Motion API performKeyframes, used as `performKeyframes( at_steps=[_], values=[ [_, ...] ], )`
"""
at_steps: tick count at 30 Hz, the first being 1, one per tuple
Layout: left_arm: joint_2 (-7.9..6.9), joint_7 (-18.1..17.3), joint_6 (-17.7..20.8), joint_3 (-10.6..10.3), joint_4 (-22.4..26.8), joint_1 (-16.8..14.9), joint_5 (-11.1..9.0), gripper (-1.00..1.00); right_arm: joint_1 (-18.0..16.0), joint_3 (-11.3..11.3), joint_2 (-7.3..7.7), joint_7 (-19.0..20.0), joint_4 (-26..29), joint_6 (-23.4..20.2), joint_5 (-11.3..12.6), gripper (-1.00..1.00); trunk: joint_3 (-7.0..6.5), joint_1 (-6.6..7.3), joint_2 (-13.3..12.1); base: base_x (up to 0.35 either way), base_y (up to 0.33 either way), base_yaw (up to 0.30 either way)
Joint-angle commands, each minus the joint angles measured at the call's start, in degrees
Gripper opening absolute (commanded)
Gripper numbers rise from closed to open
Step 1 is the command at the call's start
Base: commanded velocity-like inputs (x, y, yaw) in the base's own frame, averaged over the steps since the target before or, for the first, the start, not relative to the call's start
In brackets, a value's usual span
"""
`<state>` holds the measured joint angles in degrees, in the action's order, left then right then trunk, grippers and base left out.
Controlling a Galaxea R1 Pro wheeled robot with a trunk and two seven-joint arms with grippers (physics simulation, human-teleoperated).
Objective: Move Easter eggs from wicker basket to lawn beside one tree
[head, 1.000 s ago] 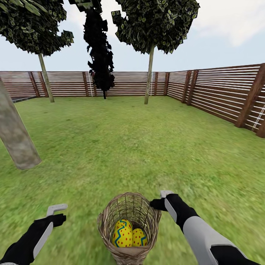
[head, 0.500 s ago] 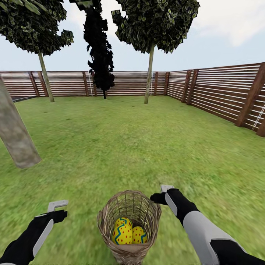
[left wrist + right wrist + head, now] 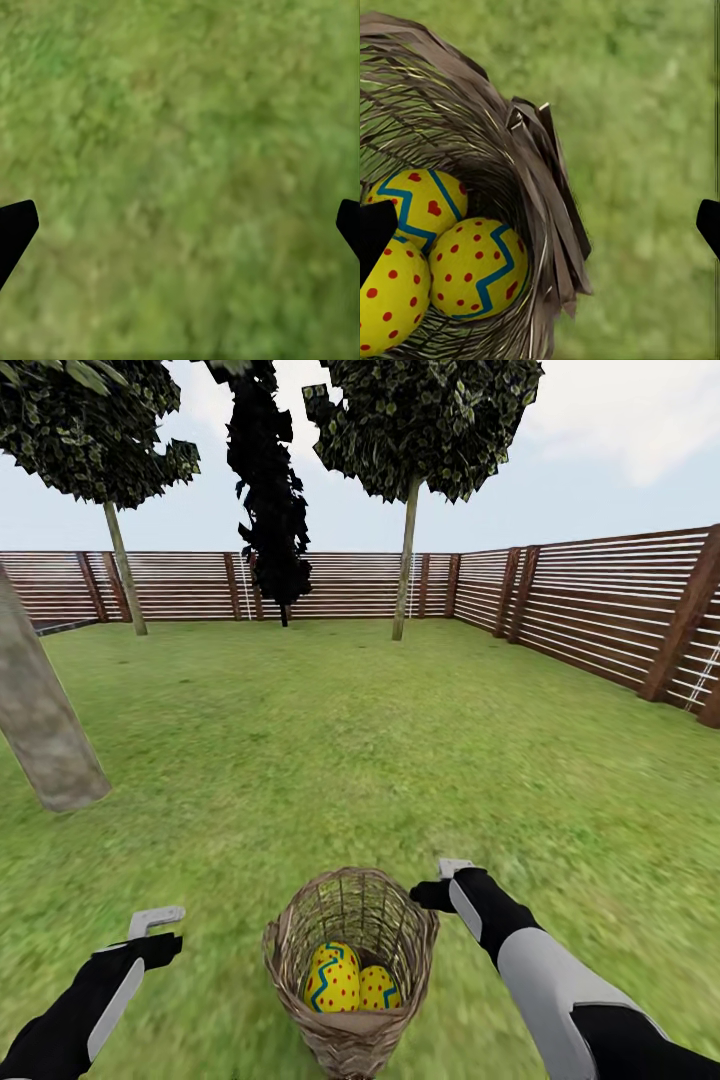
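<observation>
The brown wicker basket [image 3: 350, 970] stands on the lawn [image 3: 330, 760] just in front of me. In the head view three Easter eggs [image 3: 333, 978] show inside it. The right wrist view shows all three eggs [image 3: 476, 266] lying together at the basket's [image 3: 532, 172] bottom. My right gripper [image 3: 450, 872] hangs open above the basket's right rim, with its fingertips [image 3: 375, 232] spread wide and nothing between them. Left of the basket, my left gripper [image 3: 152, 922] is open over bare grass [image 3: 180, 150]. A thick mottled tree trunk [image 3: 40, 710] rises at the left.
A brown slat fence [image 3: 600, 620] bounds the garden at the back and right. Two thin-trunked trees [image 3: 405, 560] and a black cone-shaped tree [image 3: 268, 490] stand by the far fence. Open grass stretches between the basket and the thick trunk.
The whole picture has shifted slightly upward, so the camera has moved. Both grippers and the basket keep the same relation, and the eggs have not moved.
</observation>
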<state>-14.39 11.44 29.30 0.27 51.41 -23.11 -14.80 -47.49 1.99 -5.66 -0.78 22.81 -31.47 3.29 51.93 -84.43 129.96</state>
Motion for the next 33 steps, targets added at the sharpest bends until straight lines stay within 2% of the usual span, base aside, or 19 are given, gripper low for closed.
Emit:
performKeyframes(
  at_steps=[1,10,18,23,33],
  values=[
    [-0.02,0.43,0.22,-0.06,0.09,-0.02,-0.6,1.0,-0.09,0.23,0.03,-1.06,0.01,-0.3,0.41,1.0,0.24,-0.22,0.44,0.0,0.0,0.0],
    [-0.02,0.43,0.22,-0.02,0.09,-0.01,-0.66,1.0,-0.25,0.4,0.11,-3.47,-0.2,-0.34,0.61,1.0,1.86,-2.19,4.05,0.0,0.0,0.0],
    [-0.02,0.43,0.23,0.0,0.09,-0.01,-0.67,1.0,-0.69,0.38,0.09,-3.68,-0.34,-0.36,0.66,1.0,1.86,-2.19,4.05,0.0,0.0,0.0],
    [-0.02,0.43,0.2,0.0,0.09,-0.01,-0.67,1.0,-0.96,0.38,-0.01,-3.7,-0.45,-0.42,0.65,1.0,2.76,-3.29,6.06,0.0,0.0,0.0],
    [-0.02,0.43,0.19,0.0,0.09,-0.01,-0.67,1.0,-1.1,0.32,-0.11,-3.71,-0.43,-0.43,0.66,1.0,2.76,-3.29,6.06,0.0,0.0,0.0]
  ],
)
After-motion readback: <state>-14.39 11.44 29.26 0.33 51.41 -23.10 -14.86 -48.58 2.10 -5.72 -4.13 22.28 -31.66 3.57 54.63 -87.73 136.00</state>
